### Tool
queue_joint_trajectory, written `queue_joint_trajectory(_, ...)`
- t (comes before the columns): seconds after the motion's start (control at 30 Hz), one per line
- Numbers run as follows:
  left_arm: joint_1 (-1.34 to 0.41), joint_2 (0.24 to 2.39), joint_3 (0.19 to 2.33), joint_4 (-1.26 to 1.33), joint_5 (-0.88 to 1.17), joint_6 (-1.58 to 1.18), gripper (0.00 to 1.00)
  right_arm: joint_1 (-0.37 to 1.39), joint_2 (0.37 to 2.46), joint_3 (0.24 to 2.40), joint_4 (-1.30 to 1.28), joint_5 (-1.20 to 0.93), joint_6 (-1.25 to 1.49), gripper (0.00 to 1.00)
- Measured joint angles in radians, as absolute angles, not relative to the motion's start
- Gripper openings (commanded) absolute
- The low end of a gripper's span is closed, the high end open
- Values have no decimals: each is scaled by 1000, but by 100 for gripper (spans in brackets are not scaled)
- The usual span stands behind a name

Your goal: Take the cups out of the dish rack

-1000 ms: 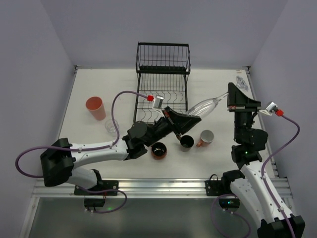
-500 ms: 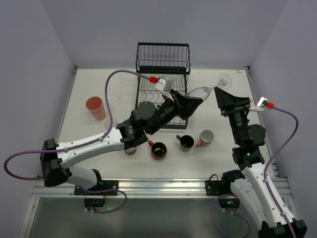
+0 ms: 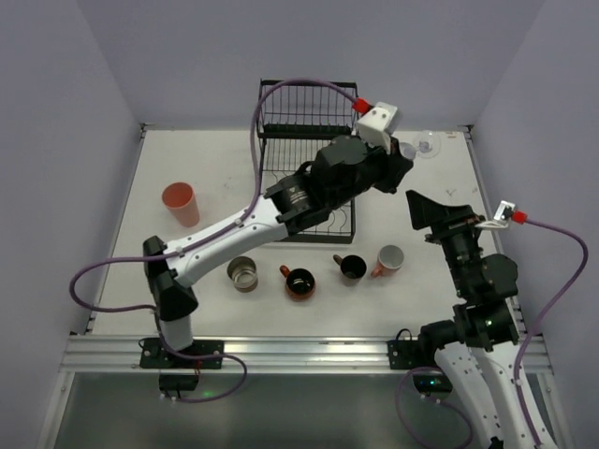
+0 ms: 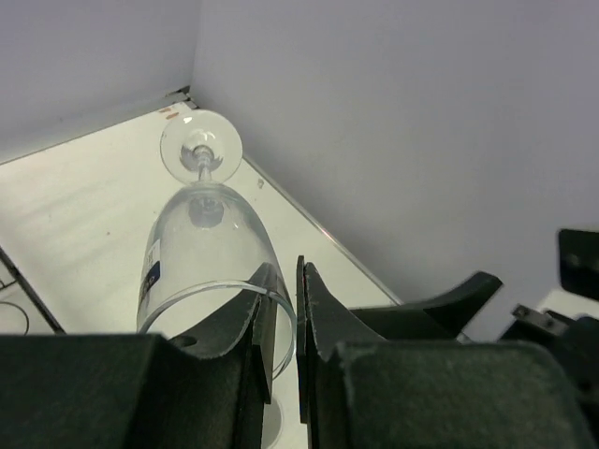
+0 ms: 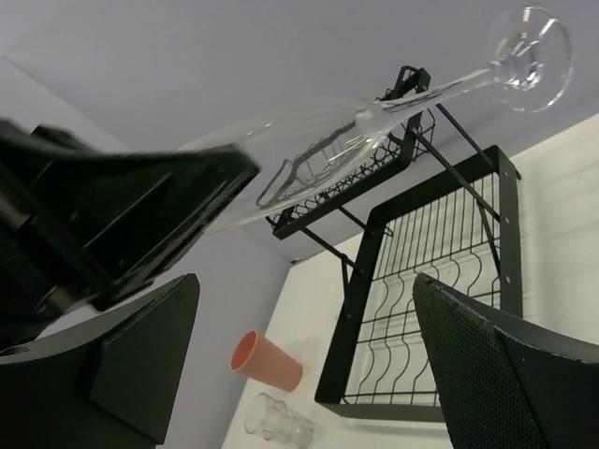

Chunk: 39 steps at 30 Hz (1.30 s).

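Note:
My left gripper (image 3: 401,166) reaches over the black wire dish rack (image 3: 308,159) toward the far right corner. It is shut on the rim of a clear wine glass (image 4: 201,243), one finger inside the bowl and one outside. The glass lies tilted in the air, its foot (image 3: 429,145) pointing at the corner. In the right wrist view the wine glass (image 5: 374,117) crosses the top. My right gripper (image 3: 426,210) stands wide open below the glass, holding nothing. The lower tier of the dish rack (image 5: 421,271) shows no cups.
On the table stand a salmon tumbler (image 3: 179,204), a white-and-brown cup (image 3: 243,274), an orange-red handled cup (image 3: 299,282), a dark brown mug (image 3: 352,267) and a pink mug (image 3: 388,259). A clear glass (image 5: 276,426) stands by the tumbler. Walls close in on both sides and behind.
My right gripper opened, let go of the wine glass's stem and drew back toward me. My left arm swung the glass up and away toward the far right corner.

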<state>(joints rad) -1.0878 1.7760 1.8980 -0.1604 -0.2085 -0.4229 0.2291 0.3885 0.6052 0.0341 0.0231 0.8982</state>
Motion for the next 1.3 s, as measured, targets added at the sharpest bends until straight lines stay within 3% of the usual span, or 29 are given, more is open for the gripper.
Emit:
queue_joint_trajectory(0.23, -1084, 2034, 2300, -425, -141, -369, 0, 229, 244, 661, -174, 28, 818, 98)
queue_joint_trajectory(0.67, -1073, 2144, 2335, -519, -134, -268, 0, 229, 58, 665, -464, 35, 796, 97)
queue_joint_trajectory(1.3, -1073, 2254, 2339, -648, -168, -215, 0, 229, 12, 682, -572, 26, 791, 96)
